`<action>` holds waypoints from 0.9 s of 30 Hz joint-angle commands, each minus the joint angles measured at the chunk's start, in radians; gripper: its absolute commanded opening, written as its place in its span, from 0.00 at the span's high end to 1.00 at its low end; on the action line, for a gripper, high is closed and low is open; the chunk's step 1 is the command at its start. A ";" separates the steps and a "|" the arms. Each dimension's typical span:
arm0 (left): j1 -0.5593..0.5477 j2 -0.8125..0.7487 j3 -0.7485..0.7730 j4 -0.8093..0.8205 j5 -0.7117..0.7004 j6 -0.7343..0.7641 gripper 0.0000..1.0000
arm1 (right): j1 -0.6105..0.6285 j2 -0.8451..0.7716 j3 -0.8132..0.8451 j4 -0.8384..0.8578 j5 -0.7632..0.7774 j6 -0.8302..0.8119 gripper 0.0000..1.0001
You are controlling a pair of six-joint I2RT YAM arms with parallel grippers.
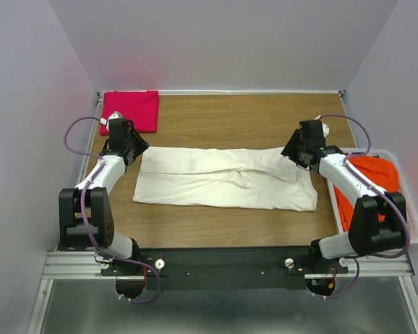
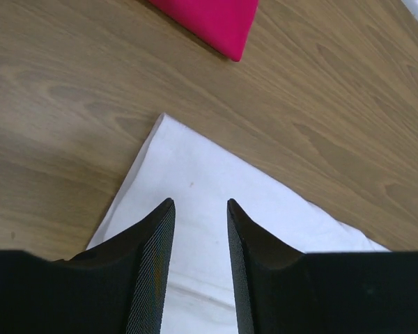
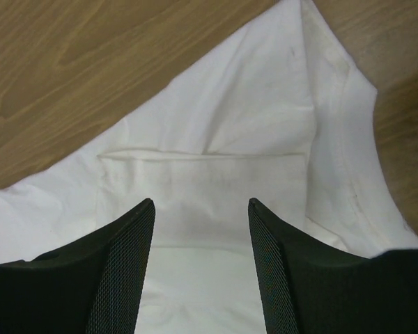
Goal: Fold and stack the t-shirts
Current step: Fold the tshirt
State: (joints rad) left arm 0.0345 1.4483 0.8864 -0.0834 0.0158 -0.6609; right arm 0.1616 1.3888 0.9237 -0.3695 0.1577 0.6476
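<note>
The cream-white t-shirt (image 1: 223, 179) lies flat as a long band across the middle of the table. My left gripper (image 1: 136, 148) is open and empty just above its far left corner; the left wrist view shows that corner (image 2: 195, 188) ahead of my fingertips. My right gripper (image 1: 290, 152) is open and empty over the shirt's far right end, where the right wrist view shows a folded sleeve (image 3: 209, 188) and the hem. A folded magenta-pink t-shirt (image 1: 131, 110) lies at the back left; its corner shows in the left wrist view (image 2: 216, 21). The orange-red t-shirt (image 1: 366, 182) lies crumpled in the basket.
The white plastic laundry basket (image 1: 412, 224) stands at the right edge of the table, next to my right arm. Grey walls close in the table on three sides. Bare wood (image 1: 244, 118) lies behind the cream-white shirt.
</note>
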 commanded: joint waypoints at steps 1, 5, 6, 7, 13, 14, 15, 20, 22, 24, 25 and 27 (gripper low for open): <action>-0.033 0.101 0.052 0.014 0.050 -0.031 0.57 | 0.004 0.105 0.069 0.040 -0.004 -0.029 0.37; -0.065 0.228 0.132 0.008 0.073 -0.049 0.62 | 0.007 0.255 0.150 0.053 0.067 -0.025 0.38; -0.068 0.244 0.138 0.010 0.072 -0.061 0.63 | 0.006 0.274 0.161 0.053 0.087 -0.022 0.39; -0.068 0.276 0.144 0.007 0.072 -0.065 0.64 | 0.007 0.294 0.182 0.053 0.123 -0.019 0.39; -0.070 0.365 0.181 -0.024 0.009 -0.089 0.69 | 0.003 0.435 0.242 0.053 0.161 0.009 0.50; -0.068 0.374 0.189 -0.035 -0.003 -0.092 0.70 | 0.003 0.450 0.248 0.052 0.164 0.009 0.51; -0.068 0.382 0.192 -0.044 -0.008 -0.094 0.72 | 0.004 0.460 0.253 0.052 0.166 0.012 0.51; -0.055 0.399 0.183 -0.085 -0.099 -0.117 0.73 | -0.002 0.496 0.244 0.053 0.172 0.026 0.51; -0.042 0.400 0.175 -0.093 -0.109 -0.118 0.72 | -0.011 0.500 0.241 0.052 0.177 0.027 0.51; -0.006 0.408 0.163 -0.096 -0.105 -0.123 0.73 | -0.016 0.506 0.244 0.053 0.177 0.027 0.51; 0.001 0.414 0.160 -0.096 -0.102 -0.124 0.73 | -0.022 0.509 0.250 0.053 0.174 0.029 0.50; 0.013 0.420 0.152 -0.098 -0.109 -0.129 0.73 | -0.027 0.526 0.262 0.053 0.166 0.032 0.50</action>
State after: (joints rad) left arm 0.0040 1.8309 1.0649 -0.1226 -0.0158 -0.7799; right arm 0.1551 1.8633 1.1606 -0.3119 0.2840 0.6605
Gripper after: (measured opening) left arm 0.272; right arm 0.494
